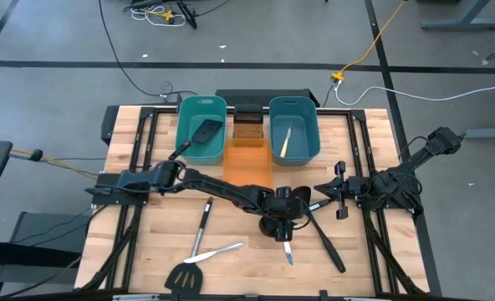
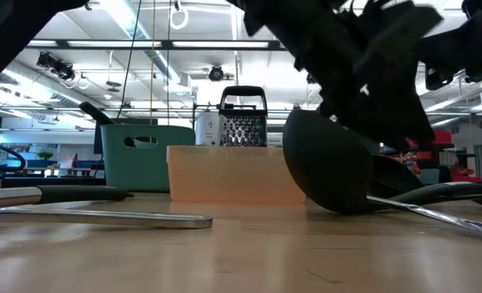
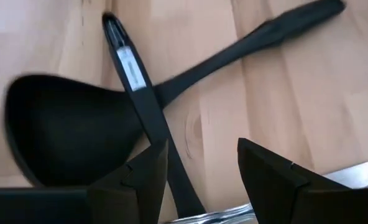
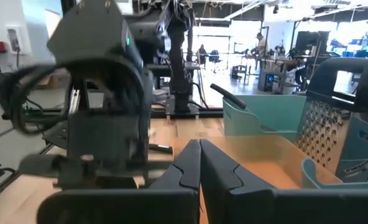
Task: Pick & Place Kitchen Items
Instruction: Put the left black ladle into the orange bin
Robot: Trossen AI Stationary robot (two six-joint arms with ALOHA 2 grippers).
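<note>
My left gripper is open, pointing down over a black ladle and a slim black utensil handle that lies crossed over the ladle's neck. The handle runs between the fingers, close to one of them; I cannot tell whether they touch. The ladle's bowl rests on the table. My right gripper is shut and empty just to the right. A black spatula lies in the left teal tub and a cream-handled knife in the right one.
An orange tub and a grater stand between the teal tubs. A silver knife, a black spatula, a small knife and a long black handle lie on the near table.
</note>
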